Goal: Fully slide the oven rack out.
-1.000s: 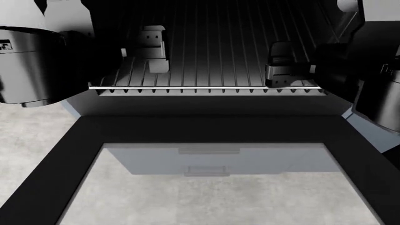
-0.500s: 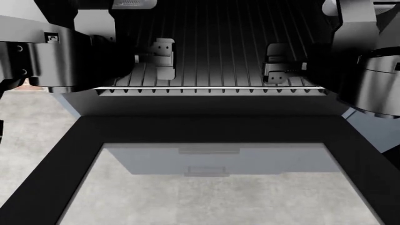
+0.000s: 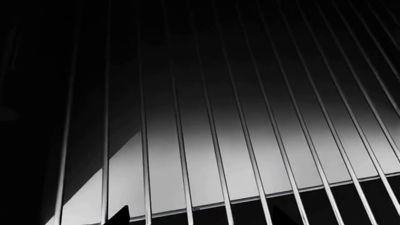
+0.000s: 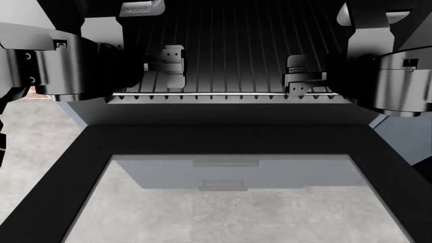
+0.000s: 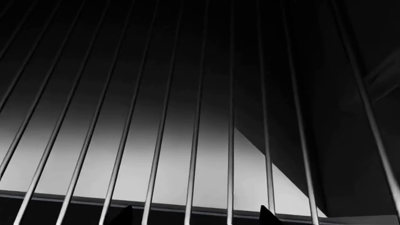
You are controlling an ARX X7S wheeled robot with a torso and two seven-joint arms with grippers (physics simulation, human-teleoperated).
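Grey floor is seen below the oven (image 4: 57, 190) door. Both grippers, L (image 4: 167, 68) and R (image 4: 300, 78), are set over oven rack (image 4: 229, 95) front edge for pulling; jaw state can't be told.

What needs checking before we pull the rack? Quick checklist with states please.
1. Oven door folded down flat, out of the pull path: ok.
2. Left end effector over the oven rack, just behind its front bar: ok.
3. Right end effector at the front bar, on the opposite side of the rack's middle: ok.
4. Either end effector closed on a wire: cannot tell; the wrist views show only rods and dark fingertip corners.
5. Rack extension: not ok; the front bar sits at the oven mouth, not out over the door.
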